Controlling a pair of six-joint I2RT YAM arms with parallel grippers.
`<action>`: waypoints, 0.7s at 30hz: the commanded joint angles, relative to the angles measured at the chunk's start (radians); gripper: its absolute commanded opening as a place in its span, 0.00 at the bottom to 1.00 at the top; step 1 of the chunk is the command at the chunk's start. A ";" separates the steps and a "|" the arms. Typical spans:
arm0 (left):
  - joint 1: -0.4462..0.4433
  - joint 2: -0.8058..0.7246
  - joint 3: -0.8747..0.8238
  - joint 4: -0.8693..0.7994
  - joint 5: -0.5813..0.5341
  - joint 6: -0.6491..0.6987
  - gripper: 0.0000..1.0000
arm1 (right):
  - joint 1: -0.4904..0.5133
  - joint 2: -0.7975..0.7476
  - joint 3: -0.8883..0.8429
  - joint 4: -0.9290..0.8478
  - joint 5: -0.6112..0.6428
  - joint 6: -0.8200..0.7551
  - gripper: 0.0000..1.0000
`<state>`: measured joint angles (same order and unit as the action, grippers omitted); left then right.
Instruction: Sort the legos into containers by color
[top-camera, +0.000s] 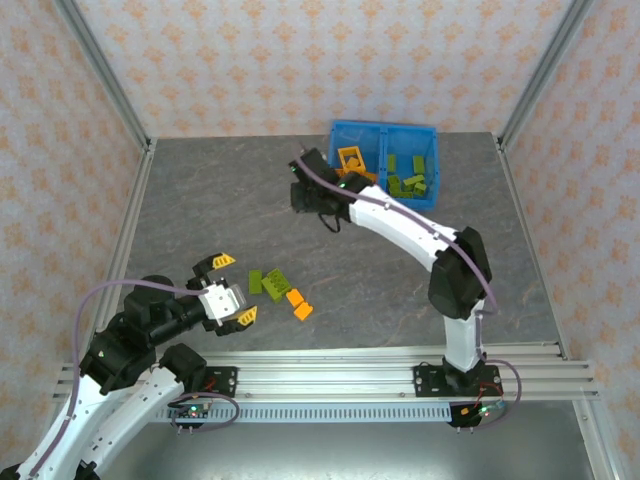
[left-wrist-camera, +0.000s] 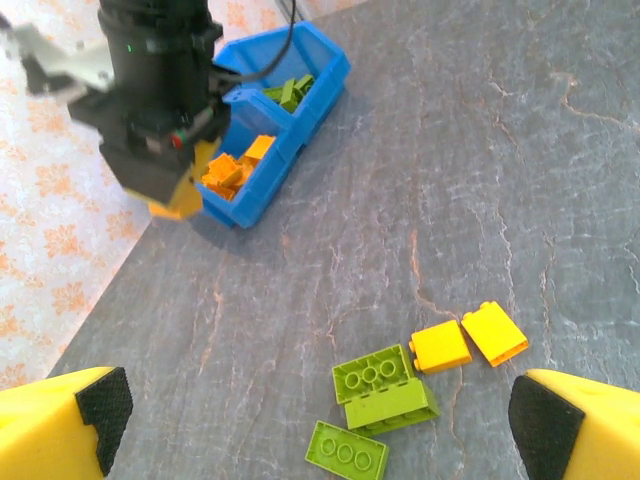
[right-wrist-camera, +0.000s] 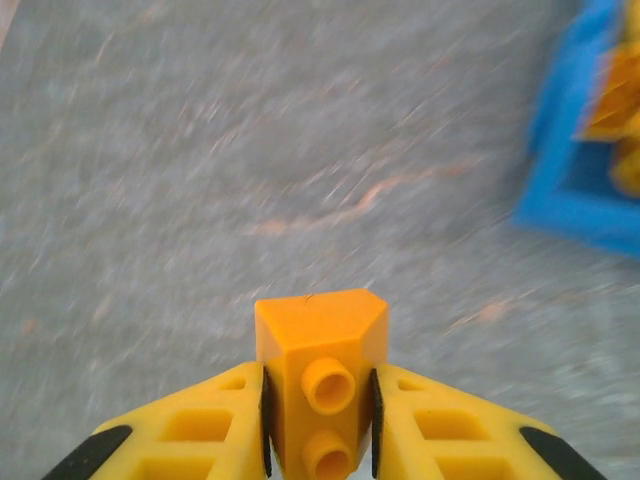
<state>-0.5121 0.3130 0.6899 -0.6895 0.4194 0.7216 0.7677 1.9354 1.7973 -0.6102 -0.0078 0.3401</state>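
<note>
— What's hard to make out?
— The right wrist view is smeared. The blue bin (right-wrist-camera: 560, 200) is blurred and cut off at the edge.
— And the right gripper (right-wrist-camera: 320, 385)?
— Pinched on an orange brick (right-wrist-camera: 320, 340), studs toward the camera, near the bin.
— Surface?
— Grey marbled tabletop (top-camera: 220, 200), patterned wallpaper (top-camera: 300, 60).
— The left gripper (top-camera: 236, 287)?
— Spread wide and empty, over three glossy lime bricks (left-wrist-camera: 375, 372) and two orange wedges (left-wrist-camera: 440, 345).
</note>
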 joint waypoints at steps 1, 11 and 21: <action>0.000 0.010 -0.004 0.041 0.021 -0.029 1.00 | -0.070 0.004 0.037 -0.049 0.210 -0.066 0.28; -0.001 0.003 -0.017 0.049 0.023 -0.062 1.00 | -0.302 0.295 0.339 -0.083 0.187 -0.105 0.28; 0.000 -0.009 -0.046 0.083 -0.001 -0.094 1.00 | -0.356 0.577 0.874 -0.278 0.194 -0.144 0.52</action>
<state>-0.5121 0.3161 0.6594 -0.6582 0.4221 0.6510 0.4091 2.5435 2.5843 -0.8101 0.1650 0.2211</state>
